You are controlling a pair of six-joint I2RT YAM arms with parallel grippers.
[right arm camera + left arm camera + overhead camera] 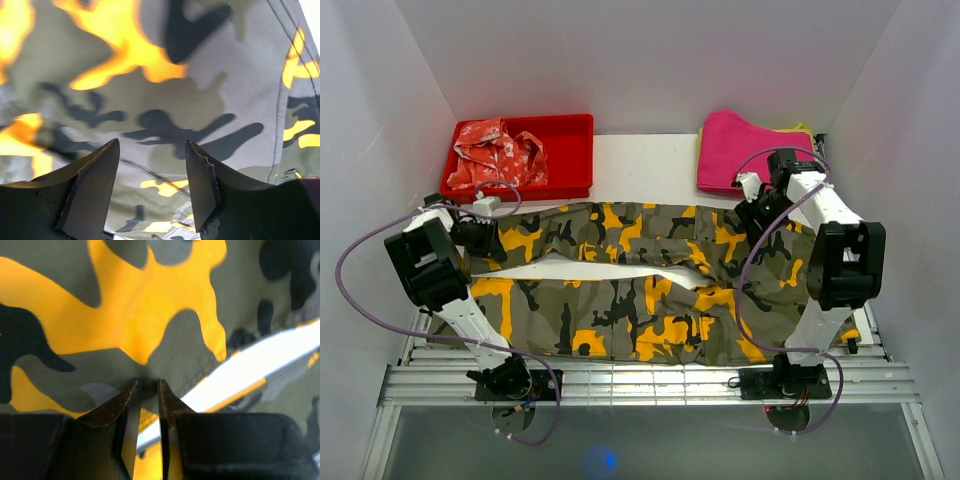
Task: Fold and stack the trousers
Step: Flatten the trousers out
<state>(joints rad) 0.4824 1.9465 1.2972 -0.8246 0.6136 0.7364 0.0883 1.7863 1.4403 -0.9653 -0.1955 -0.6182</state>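
- Top view: the trousers [620, 300] lie flat across the table [650, 160], both legs side by side, a white strip of table showing between them. Not folded yet.
- Left gripper [480, 237] sits at the left end of the far leg. Right gripper [757, 215] is over the far edge at the right end, near the pink cloth [735, 150].
- Red tray [575, 150] at the far left holds a red-and-white garment [495, 150]. Neither is touching the trousers.
- Left wrist view: the fingertips [131, 392] are almost together, with only a thin slit between them. The camouflage cloth lies smooth at the tips, so it looks like no cloth is caught. The view is too close to be sure, so treat the gripper as probably empty.
- Right wrist view: the pads [97, 170] are spread wide, cloth is beneath them and nothing is gripped. Height above the fabric is unclear from here.
- Step, as I judge it: you're setting up the first fold, far leg over near leg, with neither end taken yet.
- Next move: bring the right gripper down onto the far edge and close both grippers on the cloth. Then lift both ends together and carry them toward the near leg at an even height, so the cloth doesn't drag or twist.
- Risk: if the left pinch is thin, it may slip on the lift.
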